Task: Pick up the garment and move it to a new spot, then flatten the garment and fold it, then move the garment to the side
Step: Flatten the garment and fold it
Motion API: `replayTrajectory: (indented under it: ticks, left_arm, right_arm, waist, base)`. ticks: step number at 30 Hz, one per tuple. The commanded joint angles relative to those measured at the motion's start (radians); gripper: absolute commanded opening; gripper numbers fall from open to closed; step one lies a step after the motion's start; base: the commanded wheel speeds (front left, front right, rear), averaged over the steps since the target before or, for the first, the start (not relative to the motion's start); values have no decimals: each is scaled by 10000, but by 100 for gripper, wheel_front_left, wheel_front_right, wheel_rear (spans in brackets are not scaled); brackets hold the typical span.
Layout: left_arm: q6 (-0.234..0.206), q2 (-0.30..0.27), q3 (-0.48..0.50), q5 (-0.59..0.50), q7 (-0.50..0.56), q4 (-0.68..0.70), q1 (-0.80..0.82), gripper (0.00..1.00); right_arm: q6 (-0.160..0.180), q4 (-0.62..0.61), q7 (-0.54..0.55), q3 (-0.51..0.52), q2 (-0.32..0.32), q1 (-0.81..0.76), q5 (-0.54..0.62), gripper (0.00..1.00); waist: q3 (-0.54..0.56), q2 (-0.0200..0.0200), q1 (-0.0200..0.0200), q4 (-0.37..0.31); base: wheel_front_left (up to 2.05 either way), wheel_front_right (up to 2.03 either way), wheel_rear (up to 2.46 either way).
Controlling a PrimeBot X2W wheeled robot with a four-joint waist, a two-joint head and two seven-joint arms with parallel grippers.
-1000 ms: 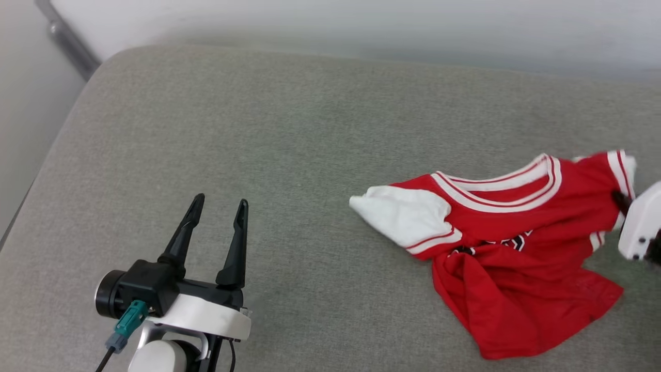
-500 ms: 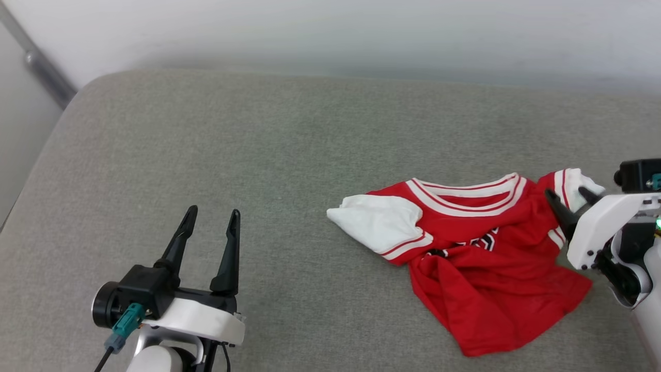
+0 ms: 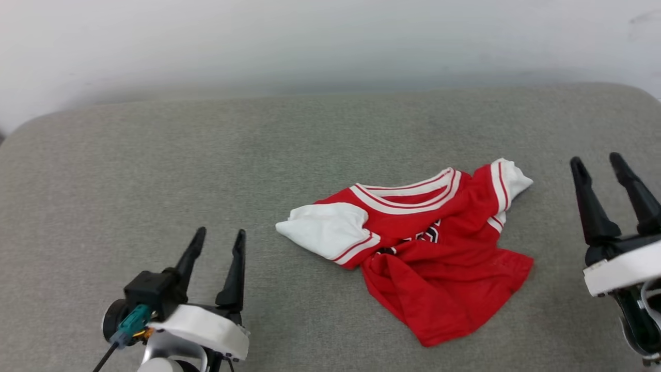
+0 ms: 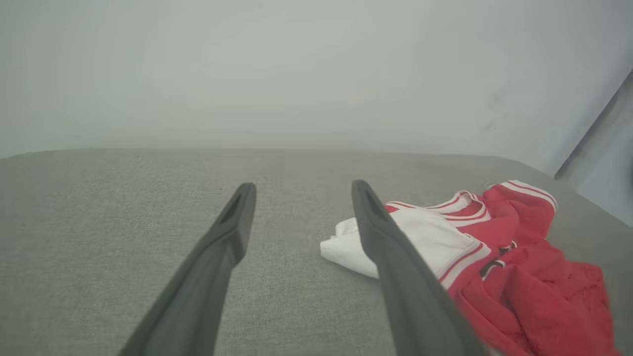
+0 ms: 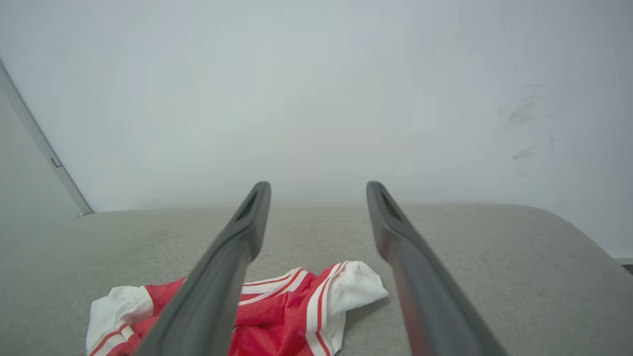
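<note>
Shirt: The red shirt [image 3: 439, 268] lies on the grey cushion [image 3: 181, 155], a bit right of the middle, between the two grippers. It is crumpled, not flat.
Sleeves: One white sleeve [image 3: 323, 232] sticks out to the left. The other sleeve [image 3: 514, 178] pokes out at the far right corner.
Neck band: The striped red and white neck band [image 3: 408, 194] faces the wall [image 3: 310, 41].
Letters: Some black letters [image 3: 428, 235] peek out of a fold. They are too hidden to read.
Bottom of shirt: The red lower part is bunched up and points toward the robot.
Left gripper: The left gripper [image 3: 220, 232] is low on the left. Its fingers are spread wide and hold nothing. It is well apart from the shirt.
Right gripper: The right gripper [image 3: 595, 158] is at the right edge. Its fingers are spread wide too, with nothing in them. It is near the shirt but not touching it.
Left wrist view: The shirt lies off to the right. One dark finger covers part of the white sleeve.
Right wrist view: The shirt lies low and left, partly behind one finger.
</note>
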State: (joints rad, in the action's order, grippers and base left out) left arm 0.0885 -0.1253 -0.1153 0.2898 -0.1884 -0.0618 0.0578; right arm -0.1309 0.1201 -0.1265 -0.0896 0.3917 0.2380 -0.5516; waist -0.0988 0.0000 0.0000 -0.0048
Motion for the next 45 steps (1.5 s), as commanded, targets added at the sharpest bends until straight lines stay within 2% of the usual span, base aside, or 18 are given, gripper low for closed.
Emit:
replayTrajectory:
  ticks: [1,5,8,12,16,22,28,29,30,40,45]
  left_arm:
    - [45,-74,-37,48,209,-29,91,100]
    - [125,-154,-282,398,1645,146,777,100]
    - [142,-392,-475,500,3028,226,1531,100]
    - [66,-736,-672,559,5081,-149,2533,100]
    - [-115,-979,-904,294,6493,-706,3318,100]
    - [-40,-1164,-1448,-89,7362,-1385,3916,100]
    - [-10,-1137,-1887,-419,7168,-1949,4096,100]
    - [-2,-1107,-1935,-435,7046,-2002,4123,47]
    - [23,-1089,-1974,-463,6881,-2046,4138,0]
    - [118,-983,-2052,-516,3682,-1549,4040,0]
    - [248,-1241,-1765,-154,1864,-1049,3566,0]
  right_arm:
    - [3,-326,-145,143,-140,-228,179,100]
    - [3,-1648,-373,865,-657,-968,616,100]
    - [3,-2251,-142,1165,-936,-1257,825,100]
    - [3,-2671,116,1227,-1112,-1318,924,100]
    - [3,-2841,316,1082,-1233,-1269,934,100]
    - [3,-2782,356,1065,-1300,-1321,925,100]
    - [3,-2621,479,1086,-1296,-1327,941,100]
    - [3,-2601,493,1079,-1312,-1326,936,100]
    - [3,-2579,514,1062,-1326,-1331,940,100]
    - [3,-2301,815,943,-1448,-1533,934,100]
    - [3,-2244,924,931,-1536,-1637,954,100]
  waist:
    - [-201,0,0,-225]
    - [-678,0,0,-534]
    - [-1034,0,0,-706]
    - [-1464,0,0,-954]
    - [-1848,0,0,-1167]
    - [-2255,0,0,-1342]
    - [-2392,0,0,-1372]
    - [-2390,0,0,-1367]
    - [-2378,0,0,-1356]
    - [-1792,0,0,-1009]
    - [-1496,0,0,-782]
  base:
    - [0,0,0]
    - [0,0,0]
    - [0,0,0]
    - [0,0,0]
    - [0,0,0]
    - [0,0,0]
    - [0,0,0]
    - [0,0,0]
    - [0,0,0]
    - [0,0,0]
    - [0,0,0]
